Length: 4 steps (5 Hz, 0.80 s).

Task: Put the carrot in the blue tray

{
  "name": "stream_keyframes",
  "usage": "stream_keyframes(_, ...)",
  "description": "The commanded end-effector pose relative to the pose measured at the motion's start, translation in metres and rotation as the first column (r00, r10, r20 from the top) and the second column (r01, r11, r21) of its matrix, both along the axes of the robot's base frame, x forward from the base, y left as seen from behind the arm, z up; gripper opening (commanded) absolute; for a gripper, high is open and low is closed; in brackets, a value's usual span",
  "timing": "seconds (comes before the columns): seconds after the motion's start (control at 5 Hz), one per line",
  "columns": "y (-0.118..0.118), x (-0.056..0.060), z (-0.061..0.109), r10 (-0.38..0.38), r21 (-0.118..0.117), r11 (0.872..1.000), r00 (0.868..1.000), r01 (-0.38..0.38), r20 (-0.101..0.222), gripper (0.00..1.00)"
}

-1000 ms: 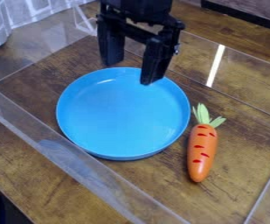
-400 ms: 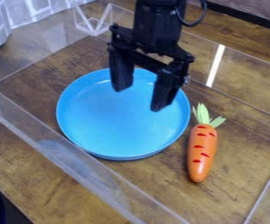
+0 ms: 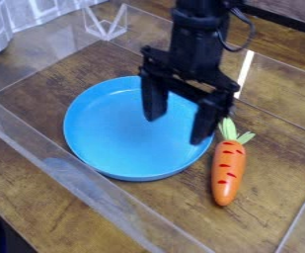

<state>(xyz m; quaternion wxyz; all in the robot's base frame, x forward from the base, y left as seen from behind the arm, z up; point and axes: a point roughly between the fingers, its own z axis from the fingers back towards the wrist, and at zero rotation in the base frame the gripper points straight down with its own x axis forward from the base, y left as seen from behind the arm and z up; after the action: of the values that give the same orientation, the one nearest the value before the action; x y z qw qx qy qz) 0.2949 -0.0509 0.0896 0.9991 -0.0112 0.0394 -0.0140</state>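
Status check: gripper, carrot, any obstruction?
Gripper open, empty, above blue tray. Carrot on table, right of tray, untouched. Nothing in the way.

The hand [image 3: 179, 119] covers part of the blue tray's [image 3: 109, 128] far rim; the arm [image 3: 198, 30] runs off the top edge.

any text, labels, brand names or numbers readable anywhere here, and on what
None: no words, numbers or signs can be read.
Carrot: only red stripe marks, no lettering.
Blue tray: plain, unmarked.
Gripper: black, no legible label.
Wooden table: bare grain and glare only.
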Motion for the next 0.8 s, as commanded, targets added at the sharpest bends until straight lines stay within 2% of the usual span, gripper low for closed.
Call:
stream_keyframes(0.0, -0.015, 0.004, 0.005, -0.003, -0.009, 1.000, 0.999, 0.004, 0.051, 1.00)
stream_keyframes(0.6, -0.042, 0.005, -0.006, -0.017, -0.010, 1.000, 0.998, 0.017, 0.067, 1.00)
